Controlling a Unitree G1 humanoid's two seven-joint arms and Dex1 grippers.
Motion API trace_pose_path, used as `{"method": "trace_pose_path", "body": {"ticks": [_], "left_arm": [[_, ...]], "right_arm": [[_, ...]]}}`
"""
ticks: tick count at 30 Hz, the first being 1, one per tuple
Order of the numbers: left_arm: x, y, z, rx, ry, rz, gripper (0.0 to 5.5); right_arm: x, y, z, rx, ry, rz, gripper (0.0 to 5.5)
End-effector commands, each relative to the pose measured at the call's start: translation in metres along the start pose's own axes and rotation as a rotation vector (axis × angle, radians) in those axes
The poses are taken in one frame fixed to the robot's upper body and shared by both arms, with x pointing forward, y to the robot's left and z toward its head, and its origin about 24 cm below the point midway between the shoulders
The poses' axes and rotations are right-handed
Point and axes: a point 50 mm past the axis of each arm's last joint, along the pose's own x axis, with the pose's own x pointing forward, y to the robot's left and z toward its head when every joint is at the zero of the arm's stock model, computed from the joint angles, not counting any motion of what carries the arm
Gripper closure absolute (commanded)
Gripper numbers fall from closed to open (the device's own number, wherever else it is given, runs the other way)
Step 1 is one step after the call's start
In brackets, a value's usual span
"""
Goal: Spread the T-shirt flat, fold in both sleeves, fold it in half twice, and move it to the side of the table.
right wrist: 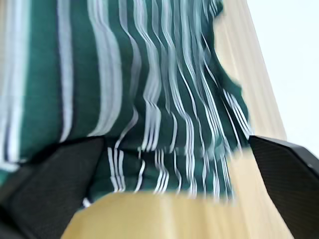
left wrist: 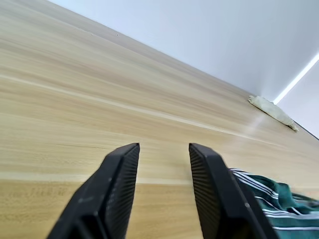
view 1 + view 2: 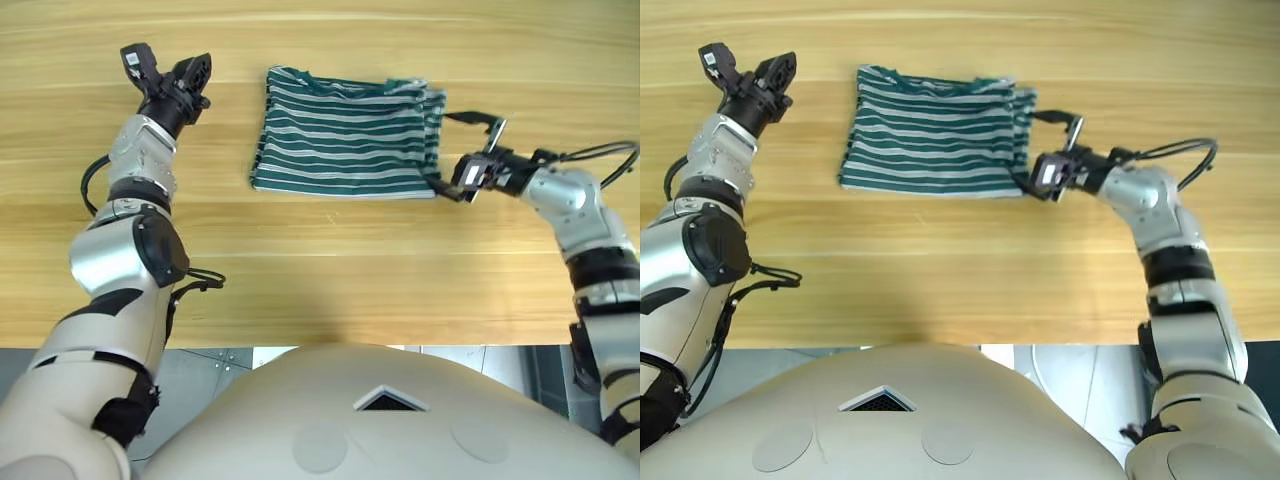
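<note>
The T-shirt lies folded to a compact rectangle mid-way along the table — only the move aside is judged outstanding — the right gripper being spread at its right edge, the left gripper held open well apart.

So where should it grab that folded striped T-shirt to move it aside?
Probably the stacked edge of the T-shirt on the robot's right, coming in low from that side. The folded layers lie together there, and the open right gripper straddles that edge.
</note>
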Motion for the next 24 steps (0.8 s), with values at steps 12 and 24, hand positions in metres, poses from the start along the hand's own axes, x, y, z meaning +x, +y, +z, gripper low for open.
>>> {"method": "trace_pose_path", "body": {"ticks": [12,24], "left_arm": [[-0.014,0.0,0.01,0.262,-0.095,-0.137,3.66],[-0.014,-0.011,-0.005,0.299,-0.089,-0.188,3.66]], "right_arm": [[0.021,-0.001,0.089,0.023,-0.31,-0.024,0.14],[0.066,-0.021,-0.014,0.112,0.193,-0.255,0.14]]}}
